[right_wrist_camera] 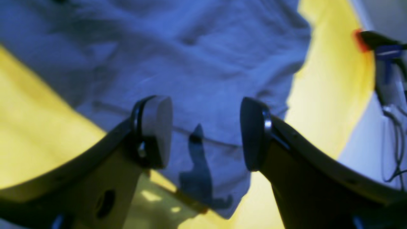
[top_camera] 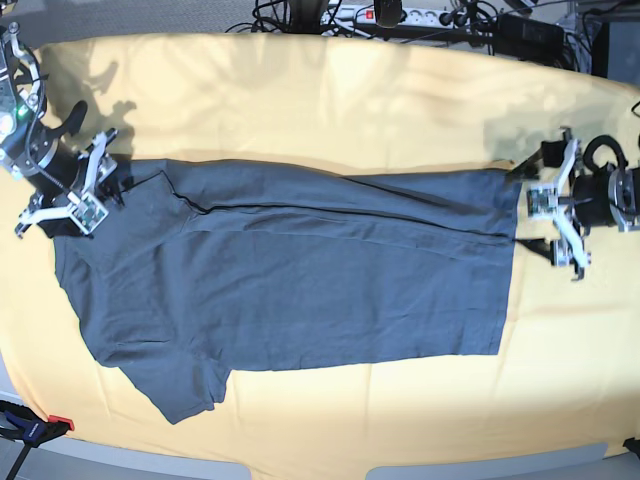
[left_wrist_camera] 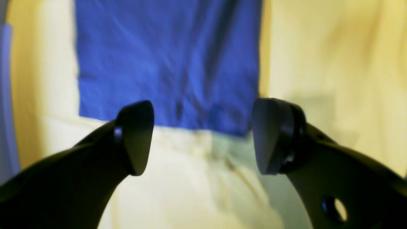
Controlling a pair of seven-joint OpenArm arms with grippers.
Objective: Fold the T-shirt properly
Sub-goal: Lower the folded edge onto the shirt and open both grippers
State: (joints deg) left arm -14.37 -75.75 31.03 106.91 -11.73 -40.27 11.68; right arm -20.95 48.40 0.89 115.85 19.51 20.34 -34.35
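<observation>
Lying flat on the yellow cloth (top_camera: 330, 90) that covers the worktop is one T-shirt (top_camera: 300, 290), with one long side already turned in. It looks soft, thin and floppy, so it will sag and wrinkle when lifted. Good places to pinch are the corners and edges, like the hem and the shoulder. There are two tools. The left tool (left_wrist_camera: 203, 136) is spread wide by the hem, holding nothing. The right tool (right_wrist_camera: 206, 133) is spread wide over the shoulder end.
</observation>
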